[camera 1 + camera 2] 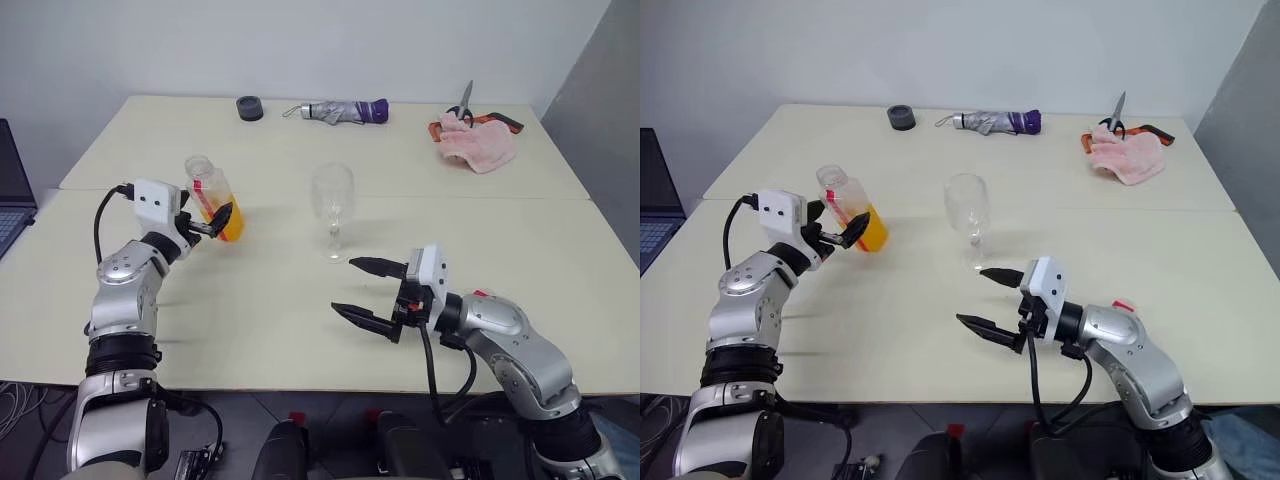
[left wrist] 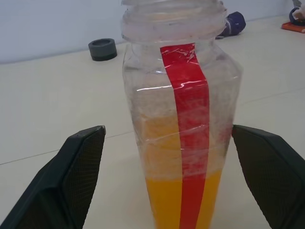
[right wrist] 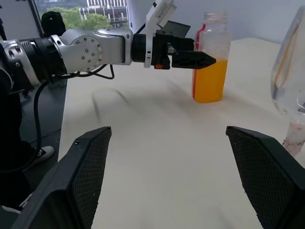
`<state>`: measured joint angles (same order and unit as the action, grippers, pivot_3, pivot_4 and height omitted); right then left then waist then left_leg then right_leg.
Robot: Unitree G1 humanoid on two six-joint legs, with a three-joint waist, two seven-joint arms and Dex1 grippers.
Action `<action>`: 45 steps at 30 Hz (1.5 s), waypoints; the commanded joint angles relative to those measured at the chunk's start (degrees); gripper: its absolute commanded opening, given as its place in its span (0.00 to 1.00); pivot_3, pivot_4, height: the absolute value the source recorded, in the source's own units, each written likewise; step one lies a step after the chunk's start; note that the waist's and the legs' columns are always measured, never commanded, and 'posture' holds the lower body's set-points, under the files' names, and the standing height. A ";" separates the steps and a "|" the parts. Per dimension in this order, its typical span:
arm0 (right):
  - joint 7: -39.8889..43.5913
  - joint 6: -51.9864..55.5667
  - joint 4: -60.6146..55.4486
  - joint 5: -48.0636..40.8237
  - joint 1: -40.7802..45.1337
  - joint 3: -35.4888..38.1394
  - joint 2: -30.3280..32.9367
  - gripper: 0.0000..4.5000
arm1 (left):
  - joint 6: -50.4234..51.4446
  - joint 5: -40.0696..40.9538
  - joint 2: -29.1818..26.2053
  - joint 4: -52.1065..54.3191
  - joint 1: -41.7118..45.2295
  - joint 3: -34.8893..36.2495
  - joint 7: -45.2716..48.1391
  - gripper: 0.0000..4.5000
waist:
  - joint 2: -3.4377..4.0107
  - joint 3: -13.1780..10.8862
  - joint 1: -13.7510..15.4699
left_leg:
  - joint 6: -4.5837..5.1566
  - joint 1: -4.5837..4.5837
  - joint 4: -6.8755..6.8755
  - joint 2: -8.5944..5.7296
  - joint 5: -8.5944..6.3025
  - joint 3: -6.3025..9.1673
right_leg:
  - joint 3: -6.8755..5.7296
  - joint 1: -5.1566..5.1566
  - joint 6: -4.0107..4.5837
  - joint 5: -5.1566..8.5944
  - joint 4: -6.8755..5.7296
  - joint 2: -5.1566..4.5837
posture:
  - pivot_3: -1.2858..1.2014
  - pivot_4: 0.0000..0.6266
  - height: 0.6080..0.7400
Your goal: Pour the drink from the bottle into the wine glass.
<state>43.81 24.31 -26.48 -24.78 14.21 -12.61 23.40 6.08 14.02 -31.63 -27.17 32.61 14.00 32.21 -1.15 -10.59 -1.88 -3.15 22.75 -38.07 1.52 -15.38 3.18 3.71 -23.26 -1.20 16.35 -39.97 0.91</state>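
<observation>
left pincer (image 1: 213,222): spread around bottle (image 1: 214,198), seemingly untouching | uncapped, red strip, drink (image 2: 178,200) low

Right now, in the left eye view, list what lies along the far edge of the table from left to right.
black round object → folded grey and purple umbrella → scissors → pink cloth
</observation>
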 commanded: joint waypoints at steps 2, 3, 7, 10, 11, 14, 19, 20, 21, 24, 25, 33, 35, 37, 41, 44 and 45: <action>0.41 -1.25 -0.48 -0.25 1.29 -0.21 -0.86 0.91 | -2.68 -0.64 -0.82 -1.95 3.00 -0.29 1.03 1.00 | 0.00 0.00 0.00 | 0.00 0.01 0.00 0.00 0.00 0.01 | -0.01 0.00 0.00 0.00 0.00 0.00 | 0.52 0.24 1.00; 0.42 -1.29 -0.40 -0.20 1.39 -0.24 -0.95 0.91 | -2.93 -0.70 -0.79 -2.43 3.33 -0.40 1.23 1.00 | 0.00 0.00 0.00 | 0.00 0.01 0.00 -0.01 0.00 0.01 | -0.02 0.00 0.00 0.00 0.00 0.00 | 0.52 0.24 1.00; 0.49 -1.36 -0.17 0.02 1.63 -0.31 -1.28 0.91 | -3.67 -0.80 -0.49 -4.08 4.46 -0.57 1.52 1.00 | 0.00 0.00 0.01 | 0.00 0.02 0.00 0.00 0.00 0.03 | -0.03 0.00 0.00 0.00 0.00 0.00 | 0.52 0.24 1.00; 0.53 -1.37 -0.08 0.17 1.73 -0.33 -1.45 0.92 | -4.26 -0.77 -0.25 -5.27 5.07 -0.74 1.77 0.91 | 0.00 0.00 0.00 | 0.00 0.02 0.00 -0.01 0.00 0.02 | -0.02 0.00 0.00 0.00 0.00 0.00 | 0.52 0.24 1.00; 0.53 -1.37 -0.06 0.23 1.75 -0.32 -1.50 0.92 | -4.43 -0.75 -0.21 -5.55 5.19 -0.76 1.83 0.86 | 0.00 0.00 0.00 | 0.00 0.02 0.00 -0.01 0.00 0.03 | -0.04 0.00 0.00 0.00 0.00 0.00 | 0.52 0.24 1.00; 0.46 -1.39 -0.02 0.41 1.77 -0.27 -1.65 0.92 | -4.85 -0.66 0.01 -6.37 5.54 -0.70 1.94 0.65 | 0.00 0.00 -0.01 | 0.00 0.02 0.00 -0.01 0.00 0.03 | -0.03 0.00 0.00 0.00 0.00 0.00 | 0.52 0.24 1.00; 0.26 -1.61 0.02 0.67 1.73 -0.28 -1.86 0.92 | -5.34 -0.57 0.19 -7.27 5.84 -0.56 2.24 0.39 | 0.00 0.00 0.00 | 0.00 0.02 -0.01 -0.01 0.00 0.03 | -0.03 0.00 0.00 0.00 0.00 0.00 | 0.52 0.24 1.00; 0.22 -1.65 0.02 0.72 1.73 -0.29 -1.91 0.92 | -5.41 -0.54 0.18 -7.40 5.89 -0.52 2.29 0.39 | 0.00 0.00 0.00 | 0.00 0.02 -0.01 -0.01 0.00 0.04 | -0.04 0.00 0.00 0.00 0.00 0.00 | 0.52 0.24 1.00; 0.19 -1.70 0.02 0.78 1.71 -0.29 -1.95 0.92 | -5.45 -0.49 0.17 -7.50 5.94 -0.47 2.32 0.38 | 0.00 0.00 0.00 | 0.00 0.02 0.00 -0.01 0.00 0.04 | -0.04 0.00 0.00 0.00 0.00 0.00 | 0.52 0.24 1.00; 0.07 -1.86 -0.03 0.94 1.64 -0.25 -2.06 0.92 | -5.51 -0.29 0.16 -7.56 5.96 -0.29 2.32 0.38 | 0.00 0.00 0.00 | 0.00 0.02 -0.01 -0.01 0.00 0.03 | -0.04 0.00 0.00 0.00 0.00 0.00 | 0.52 0.24 1.00; -0.07 -1.95 -0.09 1.03 1.60 -0.19 -2.13 0.92 | -5.40 -0.08 0.21 -7.29 5.89 -0.16 2.28 0.38 | 0.00 0.00 -0.01 | 0.00 0.02 -0.01 -0.01 0.00 0.04 | -0.04 0.00 0.00 0.00 -0.01 0.00 | 0.52 0.24 1.00; -2.85 -0.78 -2.22 -0.23 1.29 3.16 -1.97 0.92 | -0.34 0.46 2.53 2.76 5.97 -2.18 1.39 0.38 | -0.01 0.00 0.05 | 0.00 0.10 -0.05 0.01 0.00 0.10 | -0.08 -0.01 0.00 0.00 0.00 -0.03 | 0.52 0.24 1.00; -3.32 -0.56 -2.58 -0.30 1.24 3.58 -1.76 0.92 | 0.98 0.12 3.01 4.72 6.66 -3.16 1.30 0.38 | -0.01 0.00 0.06 | 0.00 0.10 -0.04 0.01 0.00 0.11 | -0.07 -0.01 0.00 0.00 0.00 -0.06 | 0.52 0.24 1.00; -4.09 -0.38 -2.92 -0.34 1.36 4.21 -1.82 0.92 | 1.80 -0.66 3.47 6.76 7.68 -4.85 1.53 0.38 | -0.01 -0.01 0.06 | 0.00 0.09 -0.04 0.00 0.00 0.10 | -0.07 -0.01 0.00 0.00 0.00 -0.05 | 0.52 0.24 1.00; -6.42 -0.16 -3.04 -0.54 2.60 5.27 -2.89 0.92 | 2.52 -1.92 4.29 8.86 10.22 -7.72 1.74 0.38 | -0.01 -0.01 0.06 | 0.00 0.09 -0.04 -0.02 0.00 0.10 | -0.07 -0.01 0.00 0.00 0.00 -0.02 | 0.52 0.24 1.00; -9.44 -0.33 -2.43 -0.34 4.51 6.23 -4.94 0.92 | 2.07 -2.75 5.13 9.70 12.51 -10.17 2.85 0.38 | -0.01 -0.01 0.06 | 0.00 0.09 -0.04 -0.04 0.00 0.09 | -0.07 -0.01 0.00 0.00 0.00 0.01 | 0.52 0.24 1.00; -10.08 -0.23 -2.23 -0.29 4.97 6.48 -5.40 0.92 | 2.04 -2.95 5.32 9.79 13.06 -10.67 3.06 0.38 | -0.01 -0.01 0.06 | -0.01 0.08 -0.04 -0.05 0.00 0.09 | -0.07 -0.02 0.00 0.00 -0.01 0.01 | 0.52 0.24 1.00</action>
<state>35.09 24.30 -26.92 -24.19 18.33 -7.59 18.57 9.52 11.48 -26.08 -20.34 43.51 3.58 34.74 -1.17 -10.60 -1.82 -3.15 22.83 -38.10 1.48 -15.38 3.27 3.65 -23.27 -1.20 16.35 -39.98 0.92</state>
